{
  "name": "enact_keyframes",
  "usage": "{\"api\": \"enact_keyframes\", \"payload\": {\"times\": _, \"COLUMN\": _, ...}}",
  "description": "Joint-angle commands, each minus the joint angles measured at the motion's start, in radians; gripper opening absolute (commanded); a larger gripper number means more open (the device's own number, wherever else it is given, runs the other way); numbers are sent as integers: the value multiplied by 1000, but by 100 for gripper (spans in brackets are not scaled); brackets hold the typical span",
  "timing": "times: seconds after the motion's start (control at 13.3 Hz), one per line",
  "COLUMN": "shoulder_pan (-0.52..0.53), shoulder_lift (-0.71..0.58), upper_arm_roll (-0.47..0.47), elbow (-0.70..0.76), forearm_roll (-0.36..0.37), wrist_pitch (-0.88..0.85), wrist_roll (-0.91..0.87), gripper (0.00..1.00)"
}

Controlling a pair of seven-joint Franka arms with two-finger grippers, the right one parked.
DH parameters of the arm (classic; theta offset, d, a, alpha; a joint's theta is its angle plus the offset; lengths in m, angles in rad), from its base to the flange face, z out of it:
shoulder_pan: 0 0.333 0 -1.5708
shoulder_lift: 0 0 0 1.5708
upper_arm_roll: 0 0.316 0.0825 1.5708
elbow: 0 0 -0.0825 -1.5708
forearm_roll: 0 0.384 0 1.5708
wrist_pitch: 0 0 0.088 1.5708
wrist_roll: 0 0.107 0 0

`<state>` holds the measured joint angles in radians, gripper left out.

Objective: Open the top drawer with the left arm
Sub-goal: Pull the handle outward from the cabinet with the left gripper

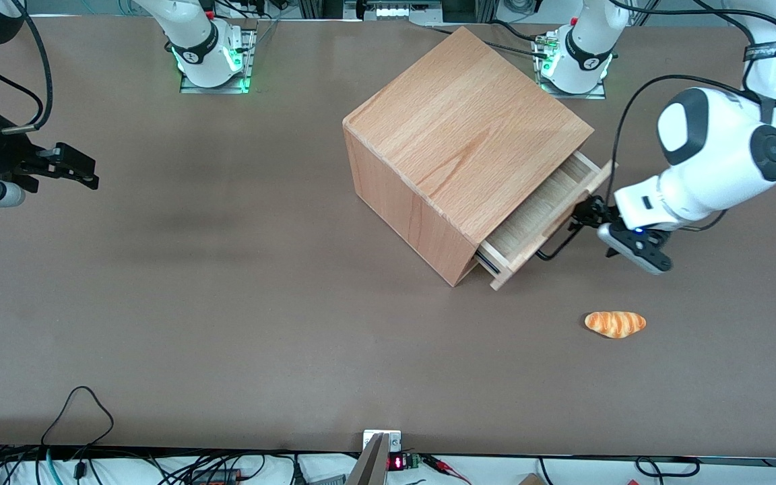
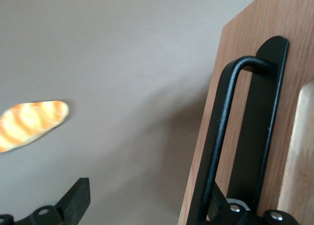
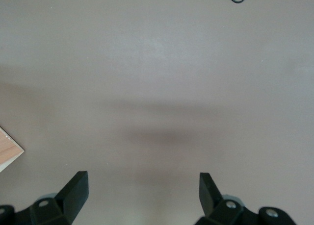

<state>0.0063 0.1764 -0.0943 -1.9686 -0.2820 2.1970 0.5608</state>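
Note:
The top drawer (image 1: 541, 210) of the beech cube (image 1: 462, 114) is pulled partway out, showing its pale plywood inside. Its black wire handle (image 1: 555, 246) is on the front face, which points toward the working arm's end of the table. The white left arm (image 1: 711, 158) reaches down to the drawer front. Its black gripper (image 1: 591, 213) is at the handle's farther end. In the left wrist view the gripper (image 2: 145, 198) is open; one finger (image 2: 76, 200) stands free over the table and the other sits at the handle bar (image 2: 221, 137) against the drawer front (image 2: 252, 31).
A toy bread loaf (image 1: 616, 324) lies on the brown table, nearer the front camera than the gripper; it also shows in the left wrist view (image 2: 29, 124). The arm bases (image 1: 573, 64) stand at the table's edge farthest from the camera.

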Motion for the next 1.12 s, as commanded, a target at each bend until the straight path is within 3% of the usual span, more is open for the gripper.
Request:
{"api": "enact_keyframes", "payload": {"times": 0.0, "shoulder_pan": 12, "shoulder_lift": 28, "upper_arm_roll": 47, "elbow": 0, "forearm_roll": 44, "wrist_pitch": 68, "wrist_roll": 14, "gripper": 100}}
{"api": "enact_keyframes", "payload": {"times": 0.38, "shoulder_pan": 43, "shoulder_lift": 28, "upper_arm_roll": 82, "elbow": 37, "forearm_roll": 159, "wrist_pitch": 110, "wrist_roll": 10, "gripper": 100}}
{"api": "enact_keyframes", "payload": {"times": 1.05, "shoulder_pan": 40, "shoulder_lift": -5, "upper_arm_roll": 84, "elbow": 177, "forearm_roll": 81, "wrist_pitch": -46, "wrist_roll": -5, "gripper": 100}}
